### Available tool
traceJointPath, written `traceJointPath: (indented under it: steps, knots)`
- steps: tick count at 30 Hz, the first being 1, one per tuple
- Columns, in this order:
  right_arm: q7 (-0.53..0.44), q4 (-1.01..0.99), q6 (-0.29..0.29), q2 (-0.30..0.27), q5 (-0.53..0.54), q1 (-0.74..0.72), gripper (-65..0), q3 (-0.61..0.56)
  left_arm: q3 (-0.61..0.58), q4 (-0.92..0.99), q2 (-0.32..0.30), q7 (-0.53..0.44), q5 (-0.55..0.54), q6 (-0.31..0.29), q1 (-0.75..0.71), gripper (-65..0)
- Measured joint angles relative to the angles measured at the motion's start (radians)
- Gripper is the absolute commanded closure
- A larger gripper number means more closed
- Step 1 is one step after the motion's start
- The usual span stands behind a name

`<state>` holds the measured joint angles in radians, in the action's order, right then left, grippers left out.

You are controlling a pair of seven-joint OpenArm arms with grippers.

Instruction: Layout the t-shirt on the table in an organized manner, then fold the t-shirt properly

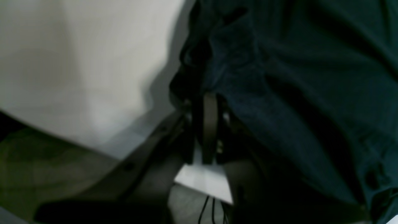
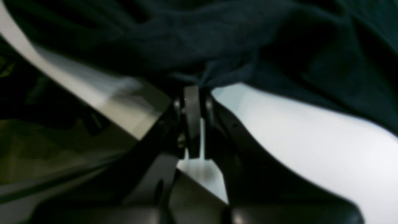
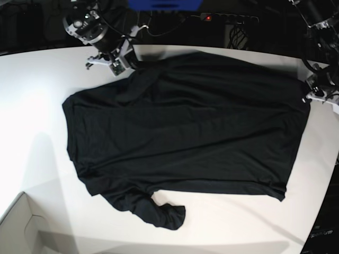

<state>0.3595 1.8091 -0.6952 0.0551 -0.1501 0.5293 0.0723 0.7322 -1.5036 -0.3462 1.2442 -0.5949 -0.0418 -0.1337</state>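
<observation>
My right gripper [image 3: 128, 62] pinches the t-shirt [image 3: 185, 127] at the upper left of the frame, my left gripper [image 3: 312, 91] at the right edge. Spread across the table [image 3: 32, 90], it looks thin and floppy; hems seem the best hold.

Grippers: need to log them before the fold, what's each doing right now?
Left gripper: shut on the t-shirt.
Right gripper: shut on the t-shirt.

Black arms, silver-white wrist brackets, dark jaws.
</observation>
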Motion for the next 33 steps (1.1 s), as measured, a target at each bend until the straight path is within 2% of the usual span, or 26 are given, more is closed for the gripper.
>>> traceJointPath:
  steps: [6,12,15,21,24,27,33]
  knots:
    - [0.003,-0.029,0.0,0.0,-0.002,0.012,0.0,-0.04,0.0,0.003,0.001,-0.078,-0.002,0.0,-0.057,0.0]
    - [0.003,-0.029,0.0,0.008,-0.003,0.012,0.0,-0.032,0.0,0.005,0.021,-0.141,0.003,0.0,-0.079,0.0]
    - [0.005,-0.029,0.0,0.008,-0.003,0.012,-0.2,-0.032,0.0,0.005,0.033,-0.134,0.003,0.0,-0.082,0.0]
    - [0.003,-0.019,0.0,0.008,-0.003,0.028,-17.6,-0.009,-0.001,0.005,0.031,-0.135,0.003,0.0,-0.082,0.0]
    - [0.012,0.018,0.0,0.01,-0.008,0.052,-23.3,0.021,-0.001,0.005,0.031,-0.134,0.003,0.0,-0.082,0.0]
    - [0.002,0.089,0.003,0.012,0.0,0.07,-26.7,0.034,-0.001,0.005,0.031,-0.135,0.0,0.0,-0.081,0.0]
    - [0.003,0.137,0.002,0.075,-0.001,0.095,-28.1,0.025,-0.001,0.005,0.031,-0.135,0.0,0.0,-0.079,0.0]
